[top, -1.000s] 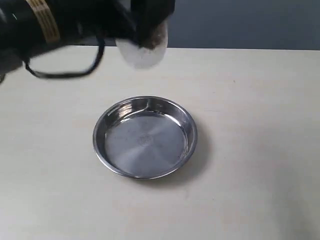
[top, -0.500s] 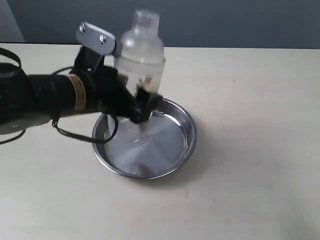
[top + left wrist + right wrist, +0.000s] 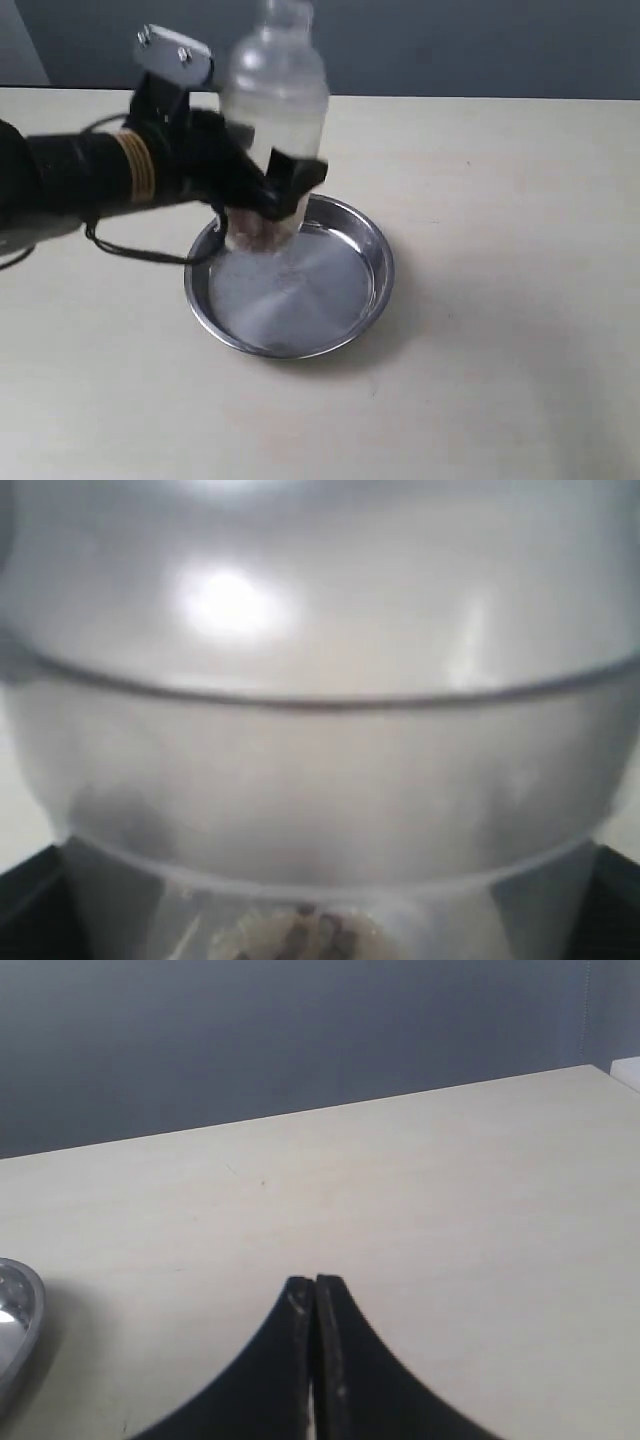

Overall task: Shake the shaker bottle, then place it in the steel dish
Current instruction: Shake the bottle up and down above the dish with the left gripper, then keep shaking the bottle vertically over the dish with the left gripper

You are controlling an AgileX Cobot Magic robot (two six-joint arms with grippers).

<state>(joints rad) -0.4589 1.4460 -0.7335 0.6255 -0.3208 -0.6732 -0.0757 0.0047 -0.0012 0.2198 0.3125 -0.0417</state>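
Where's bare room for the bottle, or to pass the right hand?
The steel dish is bare across its front and right. The table right of the dish and in front of it is bare too. Crowded: the dish's left rear, where the left hand holds the shaker bottle.

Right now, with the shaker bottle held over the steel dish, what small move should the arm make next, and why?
Probably ease the shaker bottle straight down and a little toward the middle of the steel dish before opening. The left pincer holds it upright, but its base seems to hang near the dish's rim on the arm's side, so letting go here might tip it.
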